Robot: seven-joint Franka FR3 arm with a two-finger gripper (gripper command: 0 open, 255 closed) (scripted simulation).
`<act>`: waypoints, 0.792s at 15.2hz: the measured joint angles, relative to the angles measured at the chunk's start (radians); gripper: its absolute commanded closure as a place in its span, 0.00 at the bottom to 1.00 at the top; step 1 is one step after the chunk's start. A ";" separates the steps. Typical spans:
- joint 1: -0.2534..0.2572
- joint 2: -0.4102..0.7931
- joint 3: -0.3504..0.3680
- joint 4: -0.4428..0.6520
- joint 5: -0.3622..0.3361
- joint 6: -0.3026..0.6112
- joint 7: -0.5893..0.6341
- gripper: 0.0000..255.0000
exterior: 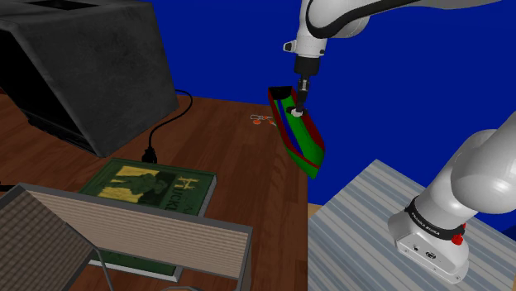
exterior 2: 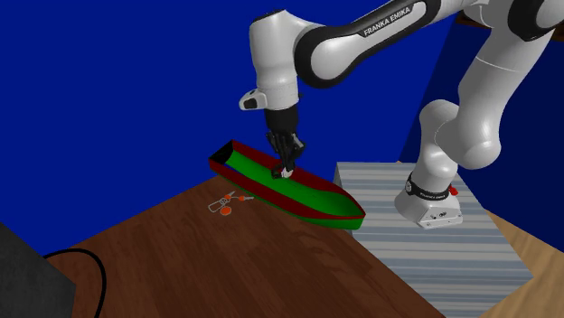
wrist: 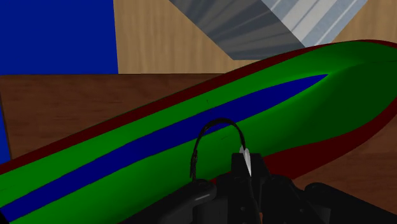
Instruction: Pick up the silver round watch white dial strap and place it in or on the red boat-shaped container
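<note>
A white robot arm (exterior 2: 361, 36) reaches down over a wooden counter (exterior 2: 226, 262), its black claw (exterior: 298, 105) clamped on a watch (wrist: 244, 157) just above the inside of a boat-shaped container (exterior 2: 312, 203). From the wrist, the watch's white face shows edge-on as a thin sliver between the two fingers, and its dark strap loops out ahead of them over the boat's hollow. Whether the strap touches the boat cannot be told. The boat has a dark red rim, green walls and a blue stripe along its floor. It lies lengthwise along the counter edge next to the robot's grey striped stand (exterior 2: 425, 244), with its pointed end near the stand and its square end near the far corner of the counter. The claw hangs nearer the square end than the point. A small orange and white object (exterior 2: 226, 207), too small to name, lies on the counter just beside the boat, close to that far corner. Further in on the counter are a green book (exterior: 157, 186) lying flat, a black cable (exterior: 169, 124) curling across the wood, and a large dark box (exterior: 83, 66) standing well apart from the boat. Blue walls stand behind the counter.
</note>
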 measured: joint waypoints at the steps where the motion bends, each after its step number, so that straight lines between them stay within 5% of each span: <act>1: 0.000 0.005 0.000 -0.003 0.000 0.008 -0.002 1.00; 7: 0.000 0.009 0.000 -0.010 0.001 0.019 -0.004 1.00; 8: 0.000 0.009 0.000 -0.010 0.001 0.019 -0.004 0.00; 12: 0.000 0.009 0.000 -0.010 0.001 0.019 -0.004 0.00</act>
